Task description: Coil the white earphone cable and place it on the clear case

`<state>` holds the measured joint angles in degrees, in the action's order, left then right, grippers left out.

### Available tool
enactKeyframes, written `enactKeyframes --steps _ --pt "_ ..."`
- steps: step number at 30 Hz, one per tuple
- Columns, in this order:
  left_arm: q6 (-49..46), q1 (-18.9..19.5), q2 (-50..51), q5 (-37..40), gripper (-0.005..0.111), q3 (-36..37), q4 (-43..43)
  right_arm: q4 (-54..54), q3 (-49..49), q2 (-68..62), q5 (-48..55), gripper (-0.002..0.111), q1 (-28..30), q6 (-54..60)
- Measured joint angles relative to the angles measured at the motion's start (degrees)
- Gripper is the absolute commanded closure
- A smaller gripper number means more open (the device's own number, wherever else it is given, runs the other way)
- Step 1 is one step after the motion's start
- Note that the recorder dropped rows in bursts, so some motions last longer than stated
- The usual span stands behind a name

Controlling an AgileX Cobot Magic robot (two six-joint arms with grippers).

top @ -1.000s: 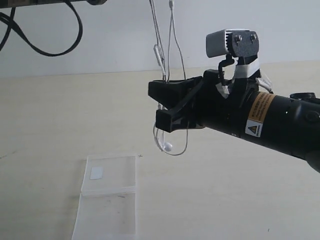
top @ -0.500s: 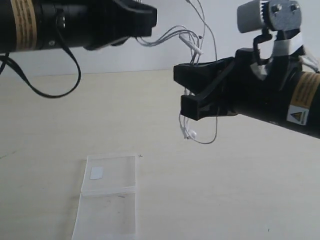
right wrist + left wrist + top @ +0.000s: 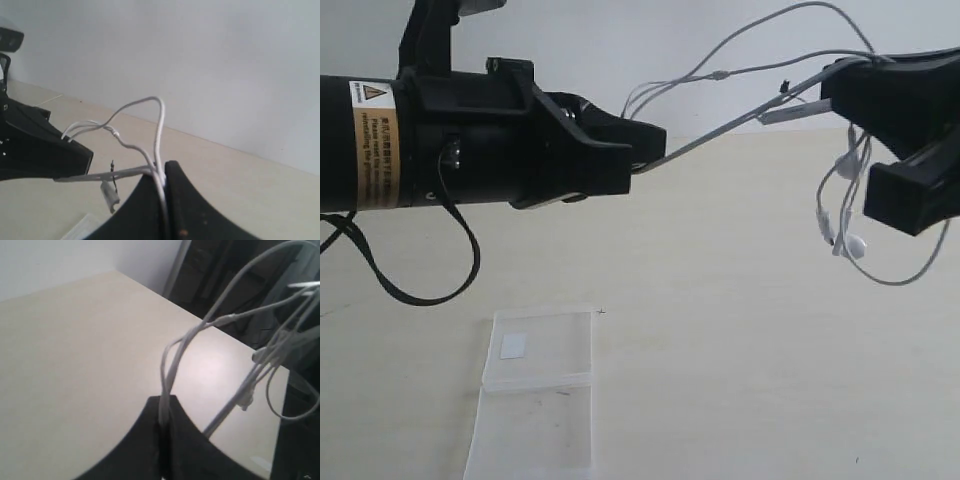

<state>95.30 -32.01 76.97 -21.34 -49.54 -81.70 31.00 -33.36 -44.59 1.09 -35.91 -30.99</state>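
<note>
The white earphone cable [image 3: 740, 125] hangs in the air, stretched between my two grippers well above the table. My left gripper [image 3: 655, 152] is shut on two strands of it [image 3: 172, 352], pinched at the jaw tips [image 3: 165, 400]. At the far right my right gripper [image 3: 865, 135] is shut on several strands [image 3: 159, 125], which run between its closed tips [image 3: 162, 169]. Loops and an earbud [image 3: 857, 245] dangle below it, and the inline remote [image 3: 110, 195] hangs beside it. The clear case [image 3: 540, 350], with its white square sticker [image 3: 513, 346], lies open and flat on the table, below and apart from both grippers.
A black cable [image 3: 420, 290] from the left arm droops in a loop above the table at the left. The pale table [image 3: 720, 380] meets a white wall behind. The left gripper [image 3: 60, 155] shows dark in the right wrist view.
The left arm has come down into view from the upper left. The right gripper has moved right and up, drawing the cable out sideways between the two grippers.
</note>
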Motion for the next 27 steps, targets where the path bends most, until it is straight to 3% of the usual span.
enactKeyframes --steps 9,10,15,17,20,24,26,27 --pt "0.1 0.0 0.0 -4.67 0.102 0.27 1.79 -0.79 -3.47 2.63 7.23 0.108 -0.24 0.38" --pt "-0.16 0.0 0.0 -4.67 0.098 0.38 1.78 -1.16 -3.48 2.73 8.01 0.108 -0.24 0.38" --pt "-2.81 0.35 0.78 -4.74 0.052 0.02 -1.05 -6.48 -4.88 1.86 13.32 0.108 0.13 3.8" --pt "-3.03 0.48 1.01 -4.62 0.047 -1.14 -1.68 -12.91 -5.25 -0.29 13.56 0.108 0.24 10.39" --pt "-3.17 0.68 1.1 -5.66 0.047 -2.72 -1.68 -21.93 -5.33 -5.0 13.72 0.108 0.24 20.02" --pt "-3.21 0.68 1.1 -7.9 0.048 -4.18 -1.79 -25.81 -5.33 -12.07 11.97 0.108 0.24 24.17" --pt "-3.03 0.68 1.1 -7.75 0.063 -4.18 -2.74 -25.35 -5.33 -15.33 9.64 0.108 0.24 24.38" --pt "-2.48 0.68 1.1 -7.23 0.082 -4.18 -3.62 -25.35 -5.48 -16.17 9.53 0.108 0.24 24.38"
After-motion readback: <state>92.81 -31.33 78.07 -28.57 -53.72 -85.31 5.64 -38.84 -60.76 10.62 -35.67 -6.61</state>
